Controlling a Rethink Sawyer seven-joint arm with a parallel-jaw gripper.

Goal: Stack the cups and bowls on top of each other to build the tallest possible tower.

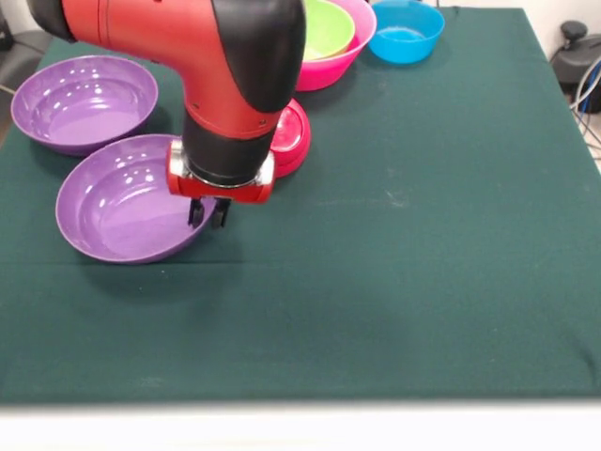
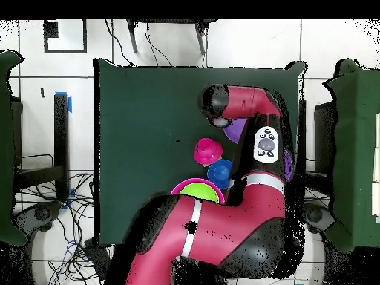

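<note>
The gripper (image 1: 208, 214) hangs low over the right rim of the nearer purple bowl (image 1: 122, 202) — its two short fingers sit close together, the bowl's rim between them. A second purple bowl (image 1: 83, 101) lies behind, touching it. The crimson bowl (image 1: 293, 136) sits upside down beside the arm (image 1: 235, 75); green bowl (image 1: 324, 26) nests in pink bowl (image 1: 343, 52), blue bowl (image 1: 407, 32) beside — no tower stands.

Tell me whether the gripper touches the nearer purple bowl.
Cannot tell: in the front view the gripper overlaps the purple bowl at its rim; the overhead view does not show whether they touch.
</note>
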